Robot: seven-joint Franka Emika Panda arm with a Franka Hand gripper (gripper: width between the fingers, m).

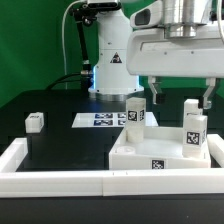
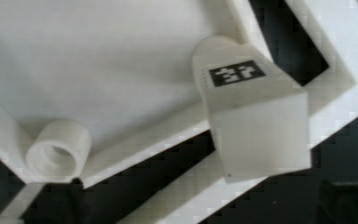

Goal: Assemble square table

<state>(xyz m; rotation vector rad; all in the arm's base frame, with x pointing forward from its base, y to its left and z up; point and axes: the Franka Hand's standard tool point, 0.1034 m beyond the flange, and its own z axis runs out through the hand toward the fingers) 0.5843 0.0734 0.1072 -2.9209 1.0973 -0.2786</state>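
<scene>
One square slab (image 1: 160, 150), three upright leg blocks (image 1: 136, 112) atop, one (image 1: 35, 121) apart; jaws wide, empty.

We see a black work table (image 1: 60, 125) bordered by a long white rim (image 1: 50, 182). Directly on it lie a large white plastic square slab (image 1: 150, 152) near the rim, a small white tagged leg block (image 1: 35, 121) well apart toward the exterior view's left, and the flat white marker board (image 1: 100, 120) behind.
</scene>
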